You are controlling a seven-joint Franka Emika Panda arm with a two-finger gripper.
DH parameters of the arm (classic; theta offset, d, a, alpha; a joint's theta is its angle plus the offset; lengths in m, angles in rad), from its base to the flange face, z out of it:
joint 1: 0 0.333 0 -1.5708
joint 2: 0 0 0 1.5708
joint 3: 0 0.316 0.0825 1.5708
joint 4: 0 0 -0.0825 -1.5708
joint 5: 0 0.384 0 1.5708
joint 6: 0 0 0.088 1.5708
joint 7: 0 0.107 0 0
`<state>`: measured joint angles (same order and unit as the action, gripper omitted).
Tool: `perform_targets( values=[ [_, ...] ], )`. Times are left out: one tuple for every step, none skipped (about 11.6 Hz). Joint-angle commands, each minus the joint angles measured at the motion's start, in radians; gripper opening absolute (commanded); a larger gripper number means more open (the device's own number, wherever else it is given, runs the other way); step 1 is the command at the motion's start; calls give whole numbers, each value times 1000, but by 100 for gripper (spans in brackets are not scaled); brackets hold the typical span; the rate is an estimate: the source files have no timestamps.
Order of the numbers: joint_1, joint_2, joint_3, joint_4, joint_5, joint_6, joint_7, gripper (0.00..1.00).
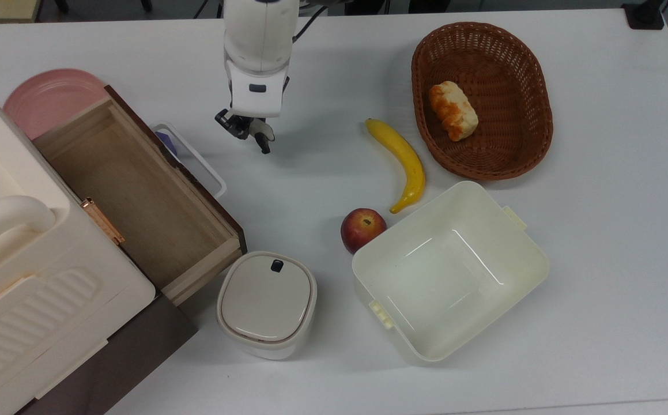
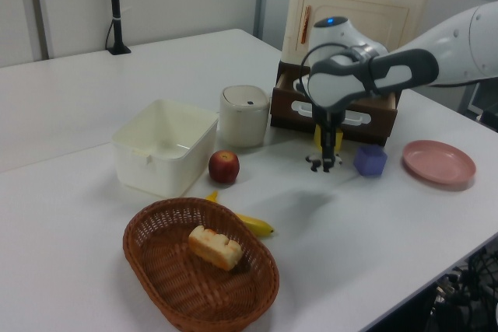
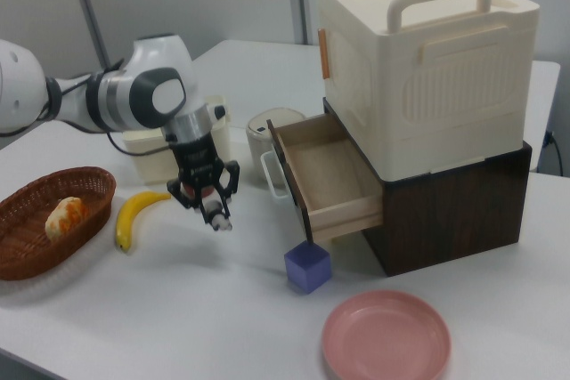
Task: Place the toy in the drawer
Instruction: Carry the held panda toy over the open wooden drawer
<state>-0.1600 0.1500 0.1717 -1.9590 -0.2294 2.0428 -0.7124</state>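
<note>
— Where has the toy (image 3: 217, 219) got to? I can't find it on the table (image 1: 599, 173).

— It's up in the claw (image 1: 246, 130). The two fingers are pinched in on it, and the little black-and-white thing sticks out at their tips, below the wrist. In the right view it hangs under the claw, and it looks clear of the table.

— And the drawer (image 1: 132, 184)?

— Pulled open, light wood inside, dark front panel. In the top view the claw and toy are to the right of that panel, near the drawer's white handle (image 1: 195, 161) but not over the drawer itself. In the right view they're on the left of the open drawer, with the purple block (image 3: 308, 267) nearer to us on the table, below the drawer's front corner.

— What's on the other side of the claw?

— In the top view, the banana (image 1: 403, 164) is off to its right, well apart. Farther right is the wicker basket (image 1: 426, 57) with a piece of bread (image 1: 453, 110) in it. The red apple (image 1: 362, 229) is touching the rim of the cream tub (image 1: 368, 259). A small lidded container (image 1: 266, 304) stands just beside the drawer's near corner.

— Anything behind the drawer?

— A pink plate (image 1: 45, 98) shows at the top view's left, partly hidden by the drawer. The big cream box (image 3: 419, 60) sits on top of the dark cabinet that the drawer slides out of.
</note>
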Motion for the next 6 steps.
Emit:
perform_targets(
  values=[
    [23, 17, 0, 98, 38, 8, 158, 0],
    [23, 17, 0, 115, 53, 10, 195, 0],
    [22, 17, 0, 142, 89, 10, 217, 0],
    [16, 17, 0, 176, 129, 8, 223, 0],
    [11, 17, -4, 208, 166, 8, 225, 0],
    [2, 17, -15, 241, 208, 8, 228, 0]
  ],
)
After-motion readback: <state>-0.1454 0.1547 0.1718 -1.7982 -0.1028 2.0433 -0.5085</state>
